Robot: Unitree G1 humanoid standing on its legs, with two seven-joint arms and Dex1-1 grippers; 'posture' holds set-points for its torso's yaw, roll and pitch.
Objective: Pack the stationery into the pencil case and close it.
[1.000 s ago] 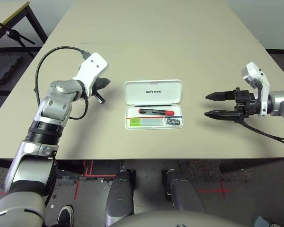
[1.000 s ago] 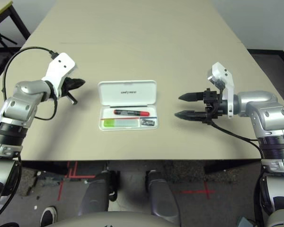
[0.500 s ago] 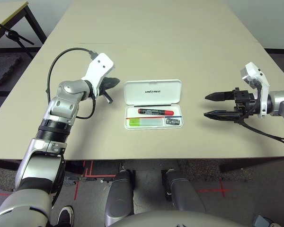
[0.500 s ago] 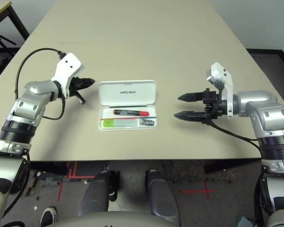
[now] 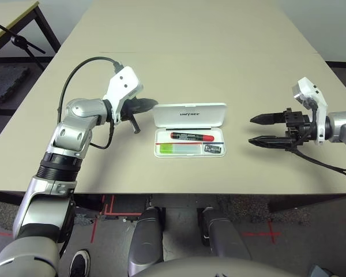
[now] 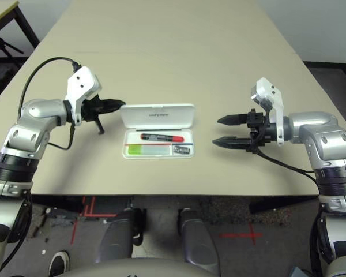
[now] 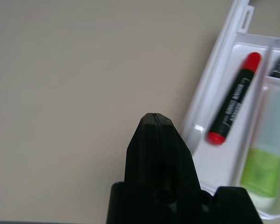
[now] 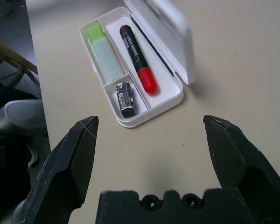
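Head views: the packing looks done. The flat white hard plastic pencil case (image 5: pixel 190 133) lies mid-frame on the beige surface (image 5: pixel 190 52), its printed lid (image 5: pixel 190 115) partly raised, so closing remains. The left hand (image 5: pixel 148 106), fingers shut and empty, is at the lid's left end. The right hand (image 5: pixel 260 130) hovers wide open and empty at right.

Left wrist view: the black marker with a red end (image 7: pixel 234 97) and the short lime-green highlighter (image 7: pixel 266 154) lie in separate compartments.

Right wrist view: the tiny black-and-silver clip-like piece (image 8: pixel 126 98) has its own small compartment.
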